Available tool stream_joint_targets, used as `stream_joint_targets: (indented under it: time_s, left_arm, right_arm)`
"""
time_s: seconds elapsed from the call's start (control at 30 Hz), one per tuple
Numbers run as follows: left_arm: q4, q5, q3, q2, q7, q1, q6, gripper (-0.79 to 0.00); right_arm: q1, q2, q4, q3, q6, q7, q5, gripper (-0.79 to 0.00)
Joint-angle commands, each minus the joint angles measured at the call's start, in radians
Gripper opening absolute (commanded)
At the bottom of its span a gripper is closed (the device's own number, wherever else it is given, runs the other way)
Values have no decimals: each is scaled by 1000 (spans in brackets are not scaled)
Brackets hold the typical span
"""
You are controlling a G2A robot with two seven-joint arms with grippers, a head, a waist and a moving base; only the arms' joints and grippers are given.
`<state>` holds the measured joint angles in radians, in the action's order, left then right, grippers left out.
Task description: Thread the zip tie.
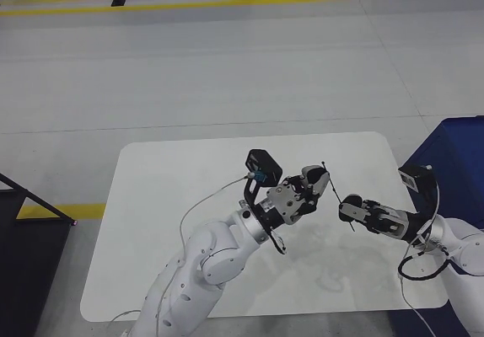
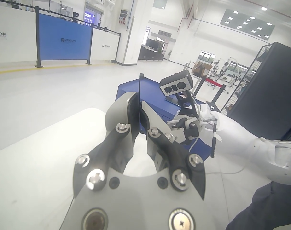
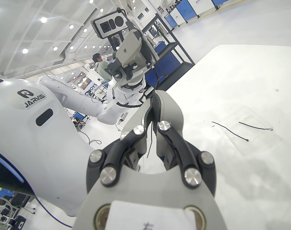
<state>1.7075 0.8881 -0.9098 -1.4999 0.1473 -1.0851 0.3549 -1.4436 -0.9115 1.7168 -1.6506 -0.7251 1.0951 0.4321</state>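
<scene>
The left gripper (image 1: 319, 180) and right gripper (image 1: 346, 208) are both clamping one zip tie (image 1: 333, 187) above the table (image 1: 183, 211). Two spares are lying on it, a nearer tie (image 3: 229, 132) and a farther tie (image 3: 255, 126).
</scene>
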Motion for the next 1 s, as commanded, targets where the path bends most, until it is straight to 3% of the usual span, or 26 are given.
stream_joint_targets:
  time_s: [0.0, 0.53, 0.6, 0.63, 0.67, 0.8, 0.97]
  left_arm:
    - [-5, -5, 1, 0, 13, 1, 4, -785]
    - [-26, -102, -9, -1, 123, 20, -28, -782]
    - [-25, -101, -10, 0, 122, 20, -25, -428]
    - [-25, -102, -10, 0, 122, 20, -22, -74]
    - [-25, -104, -10, 1, 122, 19, -19, 0]
    - [-19, -102, -16, 3, 113, 15, -6, 0]
    - [-7, -64, -47, 8, 72, 4, -24, 0]
  right_arm:
    - [0, 0, 0, 0, 0, 0, 0, -785]
    - [-8, -2, 21, 9, 35, -71, -24, -785]
    - [-4, -1, 19, 10, 47, -71, -21, -785]
    - [-3, -1, 17, 11, 55, -71, -19, -785]
    - [-2, 0, 16, 14, 66, -67, -15, -785]
    - [17, 2, 0, 28, 159, -26, 62, -785]
    - [61, 9, -27, 32, 324, 119, 261, -785]
